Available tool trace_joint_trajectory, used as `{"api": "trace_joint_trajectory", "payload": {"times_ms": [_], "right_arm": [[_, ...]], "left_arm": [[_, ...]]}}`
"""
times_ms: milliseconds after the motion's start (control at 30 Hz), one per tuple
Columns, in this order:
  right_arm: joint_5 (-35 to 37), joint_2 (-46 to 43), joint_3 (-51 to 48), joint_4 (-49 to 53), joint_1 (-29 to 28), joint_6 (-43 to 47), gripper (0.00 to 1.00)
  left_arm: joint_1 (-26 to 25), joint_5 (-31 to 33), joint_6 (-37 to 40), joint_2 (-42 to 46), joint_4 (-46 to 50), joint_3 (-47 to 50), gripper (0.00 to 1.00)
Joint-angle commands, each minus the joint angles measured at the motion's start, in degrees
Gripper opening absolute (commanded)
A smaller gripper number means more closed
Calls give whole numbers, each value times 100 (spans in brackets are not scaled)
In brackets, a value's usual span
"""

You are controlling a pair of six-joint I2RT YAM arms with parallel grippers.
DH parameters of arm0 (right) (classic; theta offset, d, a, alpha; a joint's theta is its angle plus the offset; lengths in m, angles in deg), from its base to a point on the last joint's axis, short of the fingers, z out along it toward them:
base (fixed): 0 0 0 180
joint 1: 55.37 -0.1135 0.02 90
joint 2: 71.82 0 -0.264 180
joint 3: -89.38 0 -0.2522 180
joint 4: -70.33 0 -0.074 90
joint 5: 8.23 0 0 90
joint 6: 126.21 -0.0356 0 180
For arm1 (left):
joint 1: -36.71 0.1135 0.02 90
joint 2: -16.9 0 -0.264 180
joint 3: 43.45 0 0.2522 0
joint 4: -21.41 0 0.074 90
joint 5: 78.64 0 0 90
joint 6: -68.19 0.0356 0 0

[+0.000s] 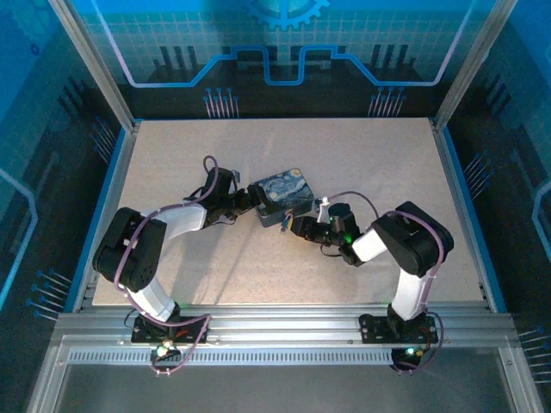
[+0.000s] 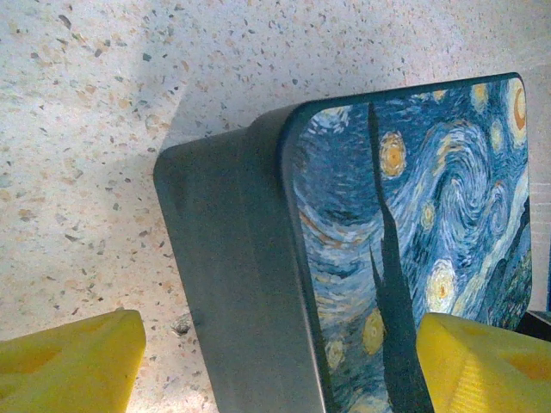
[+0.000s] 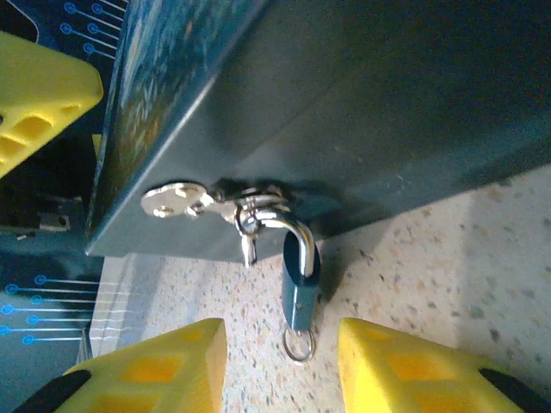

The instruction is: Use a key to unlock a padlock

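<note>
Padlock (image 3: 300, 288) observed at hasp (image 3: 194, 202) of tin (image 3: 387, 86), long axis aimed toward right gripper (image 3: 280, 342) — jaws found parted, nothing gripped.

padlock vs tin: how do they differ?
Size: the padlock is tiny next to the tin.
Look: the padlock has a plain blue body and a silver shackle; the tin has a swirl-painted lid over plain dark walls.
Pose: the tin sits flat on the table; the padlock hangs from the hasp on the tin's wall, shackle through it.
Shared: both are bluish.
</note>
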Motion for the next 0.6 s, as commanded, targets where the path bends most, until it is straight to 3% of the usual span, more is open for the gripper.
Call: {"api": "trace_joint_trajectory", "payload": {"times_ms": [0, 567], "right_arm": [[109, 308, 126, 32, -112, -102, 39], [388, 714, 242, 68, -148, -188, 33]], "left_arm": [[-30, -81, -96, -91, -3, -36, 83], [-75, -31, -105, -111, 23, -60, 83]]}}
